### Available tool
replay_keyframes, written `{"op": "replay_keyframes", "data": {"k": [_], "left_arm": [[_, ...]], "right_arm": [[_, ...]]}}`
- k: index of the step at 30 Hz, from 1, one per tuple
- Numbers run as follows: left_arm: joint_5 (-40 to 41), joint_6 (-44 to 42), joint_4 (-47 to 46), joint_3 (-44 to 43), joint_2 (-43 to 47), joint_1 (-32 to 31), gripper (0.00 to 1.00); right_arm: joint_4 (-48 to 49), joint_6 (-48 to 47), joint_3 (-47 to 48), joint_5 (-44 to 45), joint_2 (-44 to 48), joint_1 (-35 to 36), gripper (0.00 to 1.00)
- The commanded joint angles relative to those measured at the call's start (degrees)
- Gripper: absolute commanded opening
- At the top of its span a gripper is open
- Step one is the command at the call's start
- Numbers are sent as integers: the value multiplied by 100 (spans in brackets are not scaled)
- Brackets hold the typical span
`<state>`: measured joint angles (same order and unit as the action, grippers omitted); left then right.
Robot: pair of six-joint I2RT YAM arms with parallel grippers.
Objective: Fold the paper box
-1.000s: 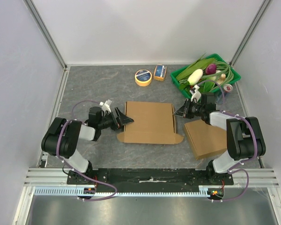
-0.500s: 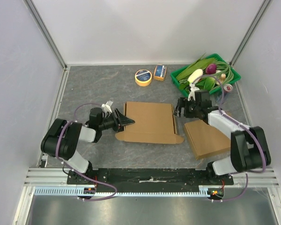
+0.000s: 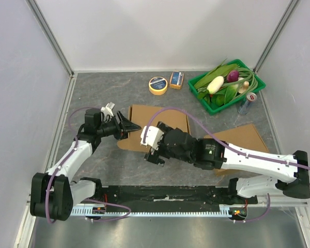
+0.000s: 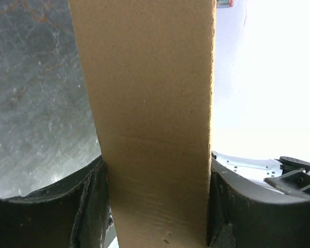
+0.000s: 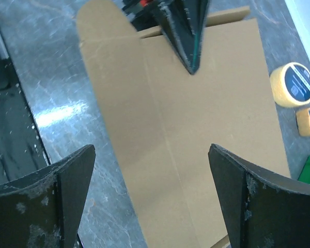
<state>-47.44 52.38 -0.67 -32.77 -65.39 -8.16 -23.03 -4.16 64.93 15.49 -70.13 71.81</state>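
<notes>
The paper box [image 3: 170,121] is held up off the grey table [image 3: 103,93], in the middle of the top view. The left gripper [image 3: 130,126] is closed on the box's left edge; in the left wrist view the cardboard [image 4: 150,119] fills the gap and touches both fingers [image 4: 88,201]. The right gripper [image 3: 156,156] hangs over the lower right part of the box. Its jaws are wide apart and hold nothing. A second cardboard piece [image 3: 240,137] lies at the right.
</notes>
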Motion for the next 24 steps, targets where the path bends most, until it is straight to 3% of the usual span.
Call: {"op": "replay_keyframes", "data": {"k": [1,4,11,17,24], "left_arm": [[-511,-193,1339,-98,307,157,63],[-801,96,1420,86,535,236,63],[-1056,290,2016,140,870,324,63],[-1241,773,1526,377,878,342,63],[-1443,1020,1262,342,589,351,63]], "right_arm": [[-423,-664,556,105,-106,429,98],[-211,-814,486,-20,-115,764,98],[263,-1191,187,1446,-589,1580,98],[1132,-1780,-322,2675,-1037,1634,98],[1555,-2325,-569,3047,-1538,1617,98]]}}
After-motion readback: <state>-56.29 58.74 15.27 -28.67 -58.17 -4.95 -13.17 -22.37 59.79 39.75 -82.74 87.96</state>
